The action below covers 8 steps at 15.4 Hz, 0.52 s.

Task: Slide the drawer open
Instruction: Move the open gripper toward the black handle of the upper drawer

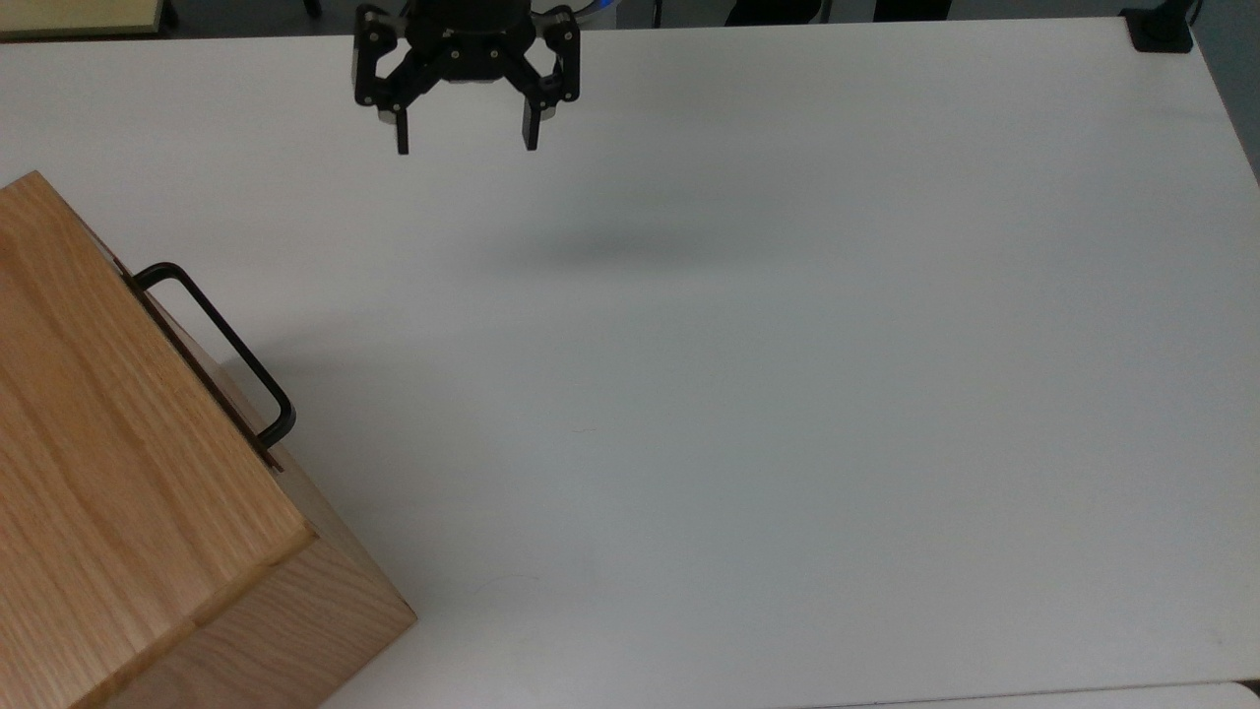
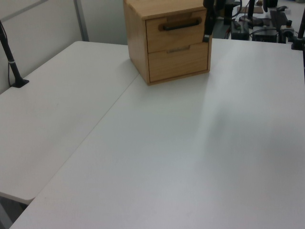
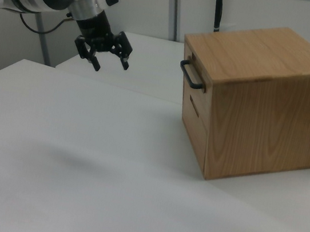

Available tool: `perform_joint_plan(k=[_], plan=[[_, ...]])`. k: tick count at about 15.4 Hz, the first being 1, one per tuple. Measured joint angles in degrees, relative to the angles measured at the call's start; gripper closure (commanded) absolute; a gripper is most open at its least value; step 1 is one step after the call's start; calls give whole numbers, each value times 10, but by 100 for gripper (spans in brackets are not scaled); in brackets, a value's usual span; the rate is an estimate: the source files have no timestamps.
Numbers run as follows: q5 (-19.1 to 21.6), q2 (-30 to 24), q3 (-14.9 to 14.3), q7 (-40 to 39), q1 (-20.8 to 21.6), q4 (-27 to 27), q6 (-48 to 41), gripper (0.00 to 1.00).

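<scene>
The oak cabinet (image 1: 118, 463) stands at the top view's left edge. Its upper drawer (image 2: 178, 32) is pushed in flush, and the black bar handle (image 1: 219, 347) (image 2: 180, 25) (image 3: 191, 75) sticks out from the front. My gripper (image 1: 467, 146) (image 3: 111, 64) hangs above the table, open, with nothing between its fingers. It is well off from the handle, toward the top view's upper middle. In the left view the gripper (image 2: 207, 33) overlaps the cabinet's right edge.
A second drawer (image 2: 178, 61) with a recessed grip sits below the handled one. The white table (image 1: 787, 394) spreads wide in front of the cabinet. A black clamp (image 1: 1160, 30) sits at the top view's upper right corner, a black post (image 2: 12, 62) at the left view's left.
</scene>
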Motion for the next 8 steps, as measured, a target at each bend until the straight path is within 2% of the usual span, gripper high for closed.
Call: perform_joint_plan(k=[3,8], plan=[[-44,13,-3,-28,-1,1,51,0],[-159,59,-5,-32,-7,1,153,3]])
